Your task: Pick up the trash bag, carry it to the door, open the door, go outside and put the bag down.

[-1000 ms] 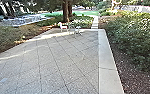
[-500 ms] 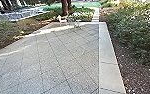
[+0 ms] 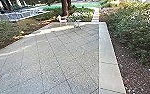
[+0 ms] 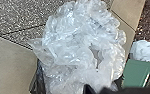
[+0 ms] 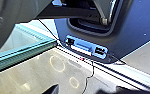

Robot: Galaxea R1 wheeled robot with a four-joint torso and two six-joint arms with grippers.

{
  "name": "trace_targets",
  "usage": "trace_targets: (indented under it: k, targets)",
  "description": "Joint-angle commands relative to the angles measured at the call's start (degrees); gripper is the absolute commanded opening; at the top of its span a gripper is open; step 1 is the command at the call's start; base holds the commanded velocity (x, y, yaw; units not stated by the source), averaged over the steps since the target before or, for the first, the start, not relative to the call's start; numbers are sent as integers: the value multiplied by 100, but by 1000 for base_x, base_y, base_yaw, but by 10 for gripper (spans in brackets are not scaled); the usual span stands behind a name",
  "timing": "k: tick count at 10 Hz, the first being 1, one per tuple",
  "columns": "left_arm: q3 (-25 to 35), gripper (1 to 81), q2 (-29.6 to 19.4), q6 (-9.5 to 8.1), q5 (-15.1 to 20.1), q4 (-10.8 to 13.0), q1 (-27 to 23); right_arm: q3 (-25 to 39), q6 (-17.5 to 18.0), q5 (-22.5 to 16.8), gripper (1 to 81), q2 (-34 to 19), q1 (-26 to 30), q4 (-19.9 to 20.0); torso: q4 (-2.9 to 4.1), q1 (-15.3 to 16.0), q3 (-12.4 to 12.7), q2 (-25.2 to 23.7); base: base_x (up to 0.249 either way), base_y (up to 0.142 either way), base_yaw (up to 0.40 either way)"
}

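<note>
In the left wrist view the trash bag (image 4: 78, 42) is a large bulging mass of clear, crinkled plastic, with dark plastic (image 4: 37, 77) along its lower side. My left gripper (image 4: 96, 90) is close against the clear plastic and looks shut on it; the grip itself is largely hidden. Nothing is seen between the spread fingers of my right gripper (image 5: 77, 90) in the right wrist view. The door, a task object, cannot be made out with certainty.
Ahead lies a paved yard (image 3: 53, 55) with a pale border (image 3: 107, 55), bushes (image 3: 136, 32) to the right and a small table (image 3: 77, 23) near the far edge. Beside the bag are a green object (image 4: 136, 72) and a white bundle (image 4: 144, 50).
Between the earliest head picture and the middle one the camera shifted, showing more of the near paving. Since then the head view has hardly changed.
</note>
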Motion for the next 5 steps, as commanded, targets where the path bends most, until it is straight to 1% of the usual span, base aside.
trace_targets:
  k: [1, 3, 5]
  targets:
    - [-21, 10, -459, -41, 849, -442, -1102, 63, -13, -454, 811, 57, -18, 2, 0, 0, 0, 0, 0, 0, 0]
    - [-47, 10, -704, -41, 1244, -713, -1621, 28, -4, -454, 811, 57, -10, 20, 0, 0, -2, 0, 0, 0, 0]
    - [-294, 10, -749, -41, 1324, -890, -2034, 10, -4, -454, 811, 66, -10, 20, 0, 0, -4, 0, 0, 0, 0]
